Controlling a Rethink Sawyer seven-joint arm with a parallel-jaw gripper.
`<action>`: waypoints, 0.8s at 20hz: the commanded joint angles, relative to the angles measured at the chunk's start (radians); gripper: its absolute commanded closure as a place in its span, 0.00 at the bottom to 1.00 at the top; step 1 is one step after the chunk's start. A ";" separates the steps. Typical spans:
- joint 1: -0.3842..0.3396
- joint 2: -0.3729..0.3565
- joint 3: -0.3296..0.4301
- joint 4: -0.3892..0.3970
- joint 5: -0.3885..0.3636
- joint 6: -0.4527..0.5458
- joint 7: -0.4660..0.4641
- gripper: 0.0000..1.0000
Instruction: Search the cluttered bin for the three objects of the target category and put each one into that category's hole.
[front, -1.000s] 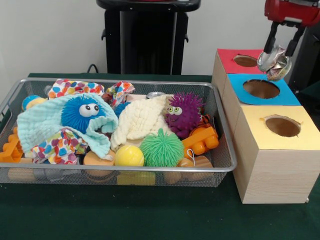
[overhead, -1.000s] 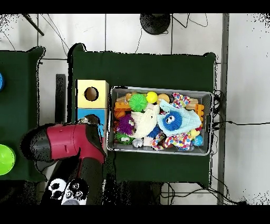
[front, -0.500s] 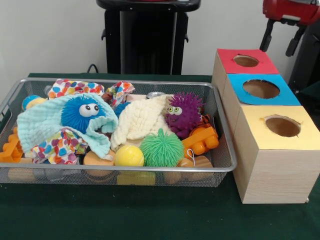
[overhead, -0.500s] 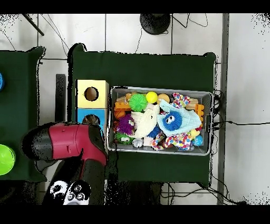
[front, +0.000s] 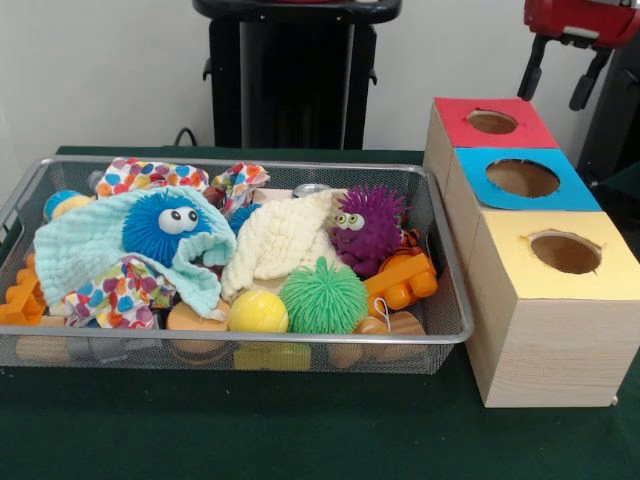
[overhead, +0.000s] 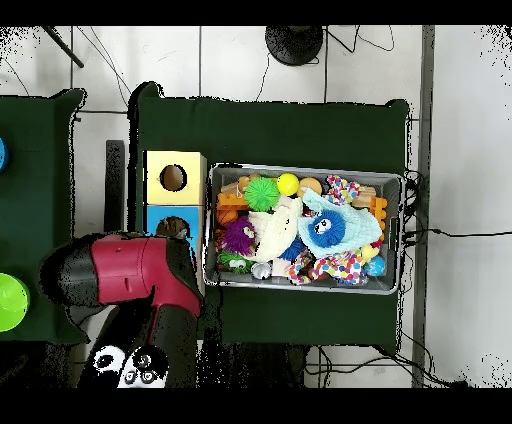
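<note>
1. Gripper (front: 558, 75) hangs up over the blue box, fingers spread wide, nothing between them
2. Red box and yellow box (front: 560, 252) sit in line beside it, holes showing
3. Bin (front: 447, 322) stays packed: purple spiky toy (front: 367, 226) beside the cream cloth (front: 280, 240), green ball (front: 322, 295) and yellow ball (front: 258, 311) up front, blue fuzzy toy (front: 164, 225) wrapped in the mint cloth (front: 80, 248)
4. Which category counts as the target, I cannot tell
</note>
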 joint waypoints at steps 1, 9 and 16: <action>-0.048 0.006 0.051 0.064 0.050 -0.045 0.199 0.00; -0.200 -0.059 0.147 0.178 0.060 -0.137 0.042 0.00; -0.318 -0.064 0.247 0.239 0.039 -0.221 -0.006 0.00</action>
